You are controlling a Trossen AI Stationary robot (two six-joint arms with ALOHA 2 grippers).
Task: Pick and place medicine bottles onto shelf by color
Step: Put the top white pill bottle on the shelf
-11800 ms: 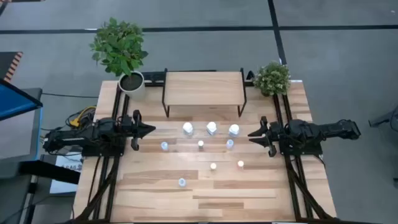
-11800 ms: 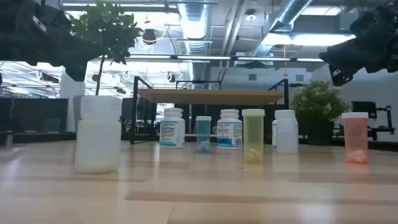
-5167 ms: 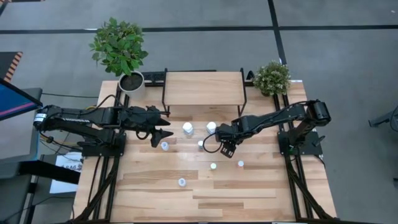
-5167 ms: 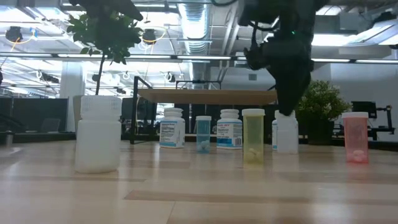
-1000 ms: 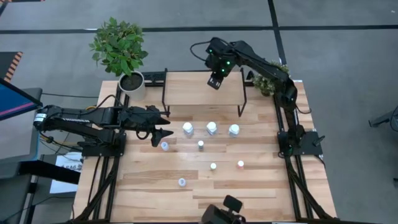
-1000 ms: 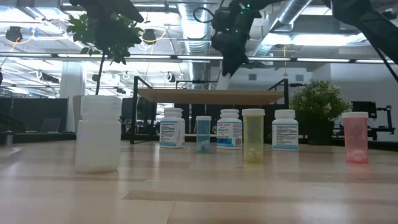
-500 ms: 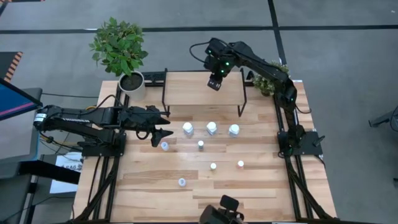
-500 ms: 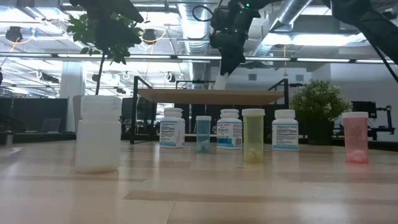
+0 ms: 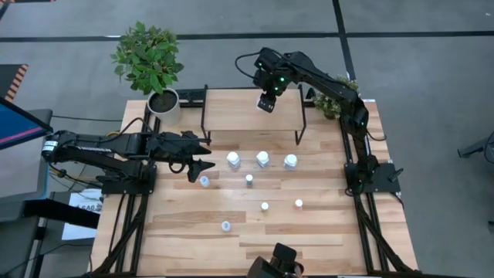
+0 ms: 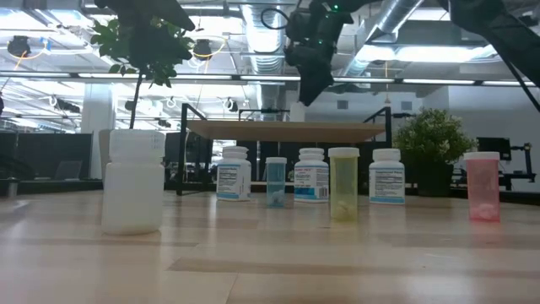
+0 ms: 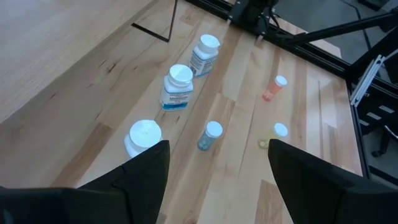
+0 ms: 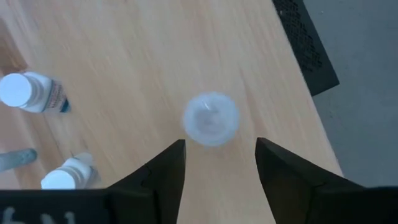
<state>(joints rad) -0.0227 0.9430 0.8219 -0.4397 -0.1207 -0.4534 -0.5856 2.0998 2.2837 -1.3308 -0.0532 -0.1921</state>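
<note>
Wooden table, overhead camera, reading left to right.

Left gripper: parked high over the left half of the table, fingers spread, nothing between them. No change over the last second. One pale-blue bottle stands below it.

Centre: eight medicine bottles remain on the table. The three white bottles are in a row in front of the shelf, and the smaller ones are scattered nearer me.

Right gripper: over the shelf board, right of its middle. Change: a second ago its fingers were close together, and now they stand spread. I judge the release is done, so one pale-blue bottle is placed and eight are left to sort.

View comparison:
- Right wrist view confirms it. The released bottle stands upright on the board, cap up, in the gap between the fingers and touching neither.
- Overhead, the gripper body covers that bottle, so contact cannot be judged there.
- Low view shows the shelf edge-on, with the gripper hanging above it. I cannot make out the placed bottle there.
- Left wrist view shows only the table bottles, including the orange bottle, and part of the shelf top.
</note>
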